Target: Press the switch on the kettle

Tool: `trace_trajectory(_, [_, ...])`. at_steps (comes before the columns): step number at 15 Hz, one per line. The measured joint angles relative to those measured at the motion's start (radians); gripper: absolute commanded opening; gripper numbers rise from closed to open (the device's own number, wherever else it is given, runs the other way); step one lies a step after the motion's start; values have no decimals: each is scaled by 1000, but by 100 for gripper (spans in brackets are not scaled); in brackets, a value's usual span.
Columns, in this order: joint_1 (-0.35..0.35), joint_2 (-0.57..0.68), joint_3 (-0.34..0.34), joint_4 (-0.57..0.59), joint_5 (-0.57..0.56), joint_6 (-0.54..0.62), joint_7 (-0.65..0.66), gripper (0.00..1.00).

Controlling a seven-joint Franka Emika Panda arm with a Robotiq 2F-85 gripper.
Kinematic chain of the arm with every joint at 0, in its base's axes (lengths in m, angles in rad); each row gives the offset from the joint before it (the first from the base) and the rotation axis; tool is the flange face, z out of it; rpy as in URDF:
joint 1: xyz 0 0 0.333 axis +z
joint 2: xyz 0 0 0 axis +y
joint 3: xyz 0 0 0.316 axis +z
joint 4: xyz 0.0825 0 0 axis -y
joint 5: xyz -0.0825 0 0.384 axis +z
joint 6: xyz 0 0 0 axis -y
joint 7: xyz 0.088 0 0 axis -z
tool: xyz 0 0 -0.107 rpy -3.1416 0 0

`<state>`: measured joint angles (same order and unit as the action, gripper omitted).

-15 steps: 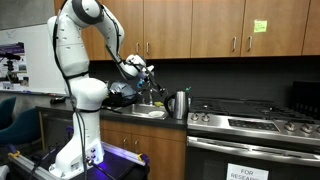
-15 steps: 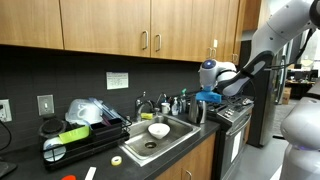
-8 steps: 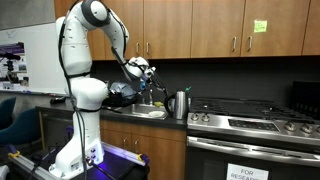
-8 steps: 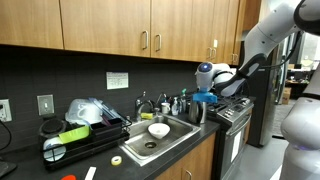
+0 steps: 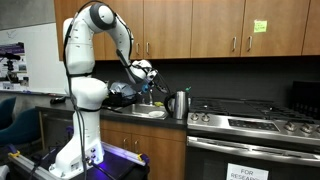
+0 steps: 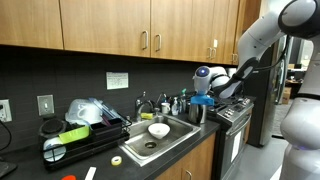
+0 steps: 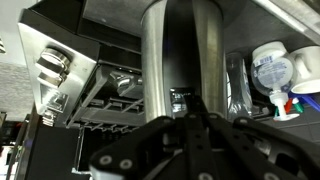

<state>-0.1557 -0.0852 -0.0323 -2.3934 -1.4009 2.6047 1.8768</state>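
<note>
The kettle [image 5: 179, 104] is a small shiny steel jug with a dark handle. It stands on the counter between the sink and the stove, and it shows in both exterior views [image 6: 197, 113]. My gripper [image 5: 153, 88] hangs just above and beside the kettle, over the sink's edge [image 6: 199, 103]. In the wrist view the kettle's steel body [image 7: 180, 55] fills the middle, close ahead. My gripper [image 7: 197, 110] comes in from the bottom with its dark fingers closed together and nothing between them. I cannot make out the kettle's switch.
A sink [image 6: 172, 143] holds a white bowl [image 6: 158, 130]. A dish rack [image 6: 75, 138] stands beside it. Soap bottles [image 7: 272, 65] stand behind the kettle. The stove [image 5: 250, 122] lies on the kettle's other side. Wooden cabinets [image 5: 200, 25] hang overhead.
My gripper has moved a little lower and closer to the kettle. The kettle has not moved.
</note>
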Motion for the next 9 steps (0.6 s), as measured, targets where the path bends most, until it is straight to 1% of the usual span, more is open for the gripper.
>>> trace_trajectory(3, [0,23,-3,18,-13,0,5,0])
trace_trajectory(9, [0,27,-4,24,-14,3,5,0])
